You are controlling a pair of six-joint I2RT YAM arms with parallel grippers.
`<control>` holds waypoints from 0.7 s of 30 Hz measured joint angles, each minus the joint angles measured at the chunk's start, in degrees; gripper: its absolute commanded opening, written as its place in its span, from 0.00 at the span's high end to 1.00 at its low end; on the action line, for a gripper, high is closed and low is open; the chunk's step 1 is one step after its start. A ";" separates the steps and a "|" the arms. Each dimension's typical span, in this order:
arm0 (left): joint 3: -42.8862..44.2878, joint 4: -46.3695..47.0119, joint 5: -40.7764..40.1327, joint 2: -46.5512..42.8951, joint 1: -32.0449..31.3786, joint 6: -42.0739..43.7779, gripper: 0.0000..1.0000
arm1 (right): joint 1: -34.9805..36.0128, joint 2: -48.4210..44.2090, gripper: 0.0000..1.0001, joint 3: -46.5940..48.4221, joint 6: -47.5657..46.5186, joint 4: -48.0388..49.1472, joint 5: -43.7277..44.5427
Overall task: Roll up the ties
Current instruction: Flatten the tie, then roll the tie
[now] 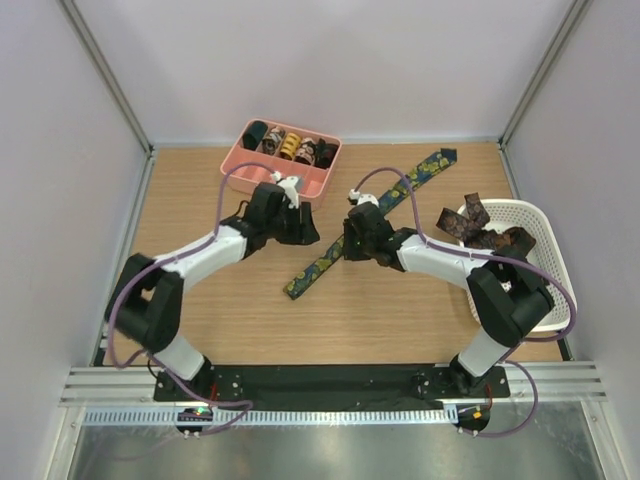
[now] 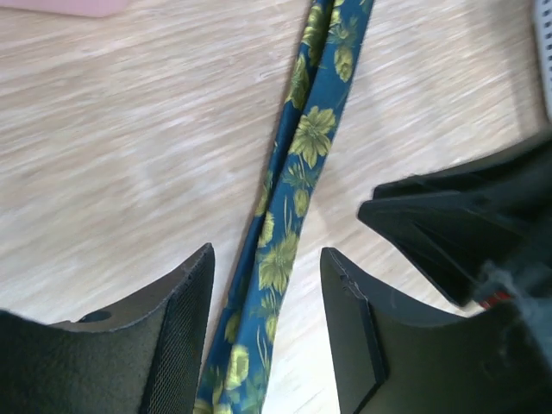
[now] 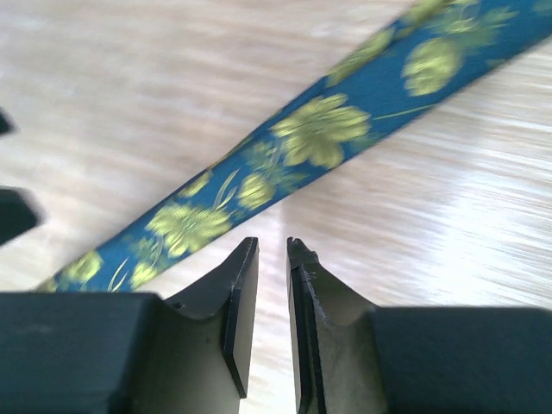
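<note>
- Step in hand, as I am judging it: rolling is only starting; the left gripper [image 2: 267, 259] is hanging released, its fingers standing wide on either side of the navy tie [image 1: 318, 266], pinching nothing
- The navy tie, printed in yellow-green flowers, is lying flat and unrolled on the table [image 1: 200, 200], running diagonally between the two arms; no coil is forming on it yet
- The right gripper [image 3: 272, 246] is sitting just beside the same tie, jaws drawn almost together with a thin slit showing; nothing is being clasped
- Next move, I am guessing: one claw is needing to pinch an end while the other is steadying the strip; the fabric is looking slippery and may be prone to skewing
- Counting, left to right: five coils [image 1: 290, 147] sitting in one pink tray [image 1: 236, 145]; one tie lying flat; one white basket [image 1: 548, 240] holding loose dark ties [image 1: 470, 222], at least two, exact number not showing
</note>
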 measured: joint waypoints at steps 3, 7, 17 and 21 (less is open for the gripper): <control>-5.68 0.59 -2.99 -8.72 -0.04 -0.50 0.44 | 0.26 -0.35 0.73 -0.22 -3.06 0.02 -5.62; -13.60 0.61 -7.37 -19.26 -0.02 -1.70 0.41 | 3.54 -0.35 0.73 -0.09 -6.36 -0.33 -9.68; -28.41 -5.46 -17.92 -48.22 -0.02 -5.07 0.37 | 12.90 3.37 0.73 9.20 -10.64 -3.76 -13.99; -29.81 -8.35 -19.61 -53.57 -0.02 -6.08 0.36 | 14.05 5.14 0.73 10.01 -10.75 -4.02 -14.51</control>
